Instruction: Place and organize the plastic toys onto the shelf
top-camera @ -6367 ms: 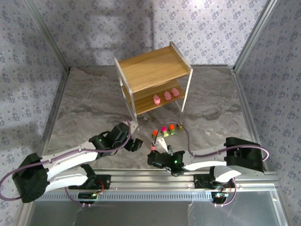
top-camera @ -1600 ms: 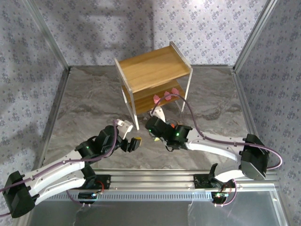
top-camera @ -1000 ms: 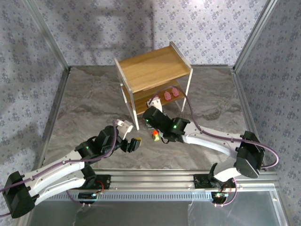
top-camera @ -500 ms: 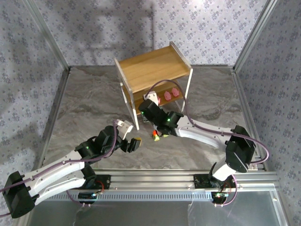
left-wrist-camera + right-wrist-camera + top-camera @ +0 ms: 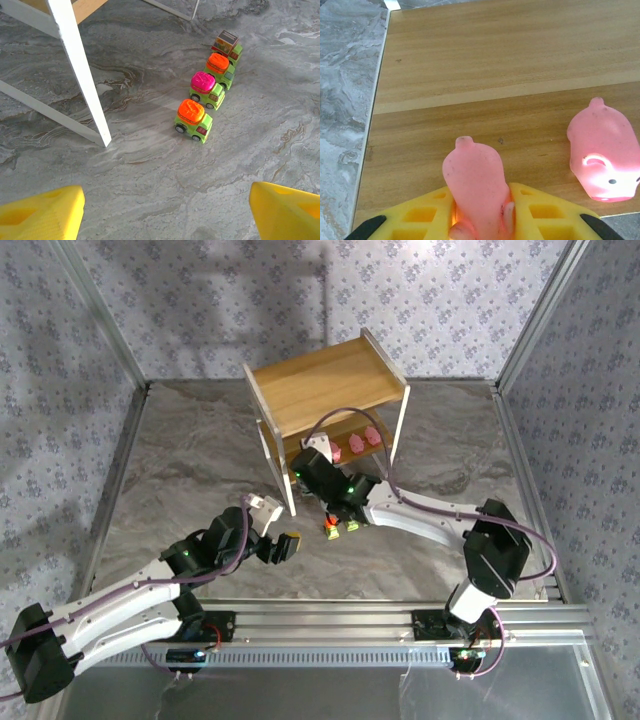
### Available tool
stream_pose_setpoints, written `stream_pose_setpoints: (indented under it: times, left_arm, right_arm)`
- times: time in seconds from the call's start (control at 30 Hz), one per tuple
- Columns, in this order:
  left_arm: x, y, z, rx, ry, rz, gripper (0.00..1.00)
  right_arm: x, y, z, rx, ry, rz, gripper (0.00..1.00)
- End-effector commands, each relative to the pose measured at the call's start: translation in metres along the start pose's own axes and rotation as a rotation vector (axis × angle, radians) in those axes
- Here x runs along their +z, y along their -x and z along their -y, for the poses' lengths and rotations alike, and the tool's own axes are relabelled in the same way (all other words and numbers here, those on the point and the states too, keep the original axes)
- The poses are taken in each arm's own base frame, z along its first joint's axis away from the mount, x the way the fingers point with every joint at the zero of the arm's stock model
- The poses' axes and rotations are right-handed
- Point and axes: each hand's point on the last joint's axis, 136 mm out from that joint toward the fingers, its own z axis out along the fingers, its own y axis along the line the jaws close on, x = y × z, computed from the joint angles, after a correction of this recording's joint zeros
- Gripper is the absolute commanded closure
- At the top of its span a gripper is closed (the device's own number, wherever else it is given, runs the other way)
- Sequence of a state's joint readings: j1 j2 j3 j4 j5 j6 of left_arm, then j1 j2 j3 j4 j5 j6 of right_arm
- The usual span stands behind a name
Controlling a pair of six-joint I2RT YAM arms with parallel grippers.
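Left wrist view puts the left gripper (image 5: 165, 220) nearest, its yellow jaws spread wide and holding nothing above the grey surface (image 5: 125, 190). Just beyond, four trucks (image 5: 206, 90) stand in a tight row on the surface near a white leg of the shelf (image 5: 82, 75), so none of them is placed yet. Farther on, the right gripper (image 5: 479, 220) is inside the lower tier. Its jaws are closed narrow around a pink figure (image 5: 474, 182) over the front part of the lower board (image 5: 520, 65); whether it touches the wood I cannot tell. Beside it stands another pink figure (image 5: 603, 157), and the top view shows three (image 5: 356, 444) in a line on this tier. I judge the task is close to half done: the figures are almost finished, and all the trucks are left.

The trucks are glossy hard plastic, boxy, yellow-green, with rounded orange or magenta tops or a boxy brown one and small wheels. The figures are smooth, slightly translucent and rounded, with a stubby knob at one end. The boards are pale wood with fine straight grain, the frame is thin white metal, and the surface is veined like stone.
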State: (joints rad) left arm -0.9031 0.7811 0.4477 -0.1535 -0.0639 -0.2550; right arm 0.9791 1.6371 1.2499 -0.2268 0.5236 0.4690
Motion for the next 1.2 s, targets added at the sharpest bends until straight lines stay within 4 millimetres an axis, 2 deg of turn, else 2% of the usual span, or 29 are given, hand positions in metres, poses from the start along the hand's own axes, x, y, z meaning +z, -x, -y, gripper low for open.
stream_pose_setpoints:
  times: [0.0,0.77,1.17]
  left_arm:
    - [0.001,0.006,0.002,-0.005,-0.015,0.023,0.14]
    - [0.002,0.005,0.002,-0.005,-0.011,0.018,0.14]
    - [0.002,0.006,0.001,-0.005,-0.007,0.019,0.14]
  right_arm:
    - [0.002,0.014,-0.004,0.003,0.009,0.028,0.7]
    - [0.017,0.013,0.0,0.01,-0.008,0.017,0.69]
    - [0.017,0.009,0.0,0.01,-0.008,0.012,0.63]
